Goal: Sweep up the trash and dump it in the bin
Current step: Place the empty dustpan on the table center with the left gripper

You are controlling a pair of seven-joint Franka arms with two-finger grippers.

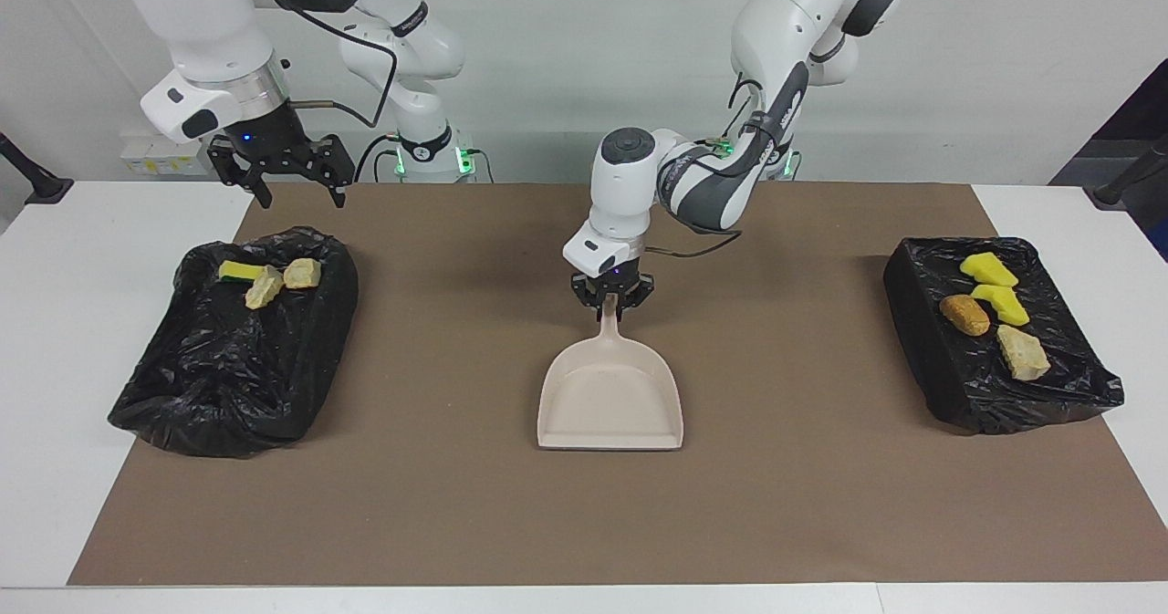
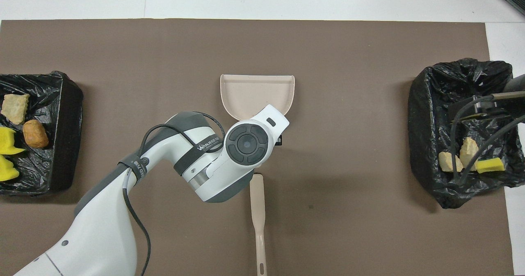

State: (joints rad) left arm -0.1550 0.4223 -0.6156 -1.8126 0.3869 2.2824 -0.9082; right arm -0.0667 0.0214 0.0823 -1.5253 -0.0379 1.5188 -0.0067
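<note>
Setting the dustpan down flat mid-bench is the job: the left gripper sits at its handle, grip unclear, and should lift straight up. Trash lies in both black bins, four lumps at the left arm's end, three below the open, waiting right gripper
</note>
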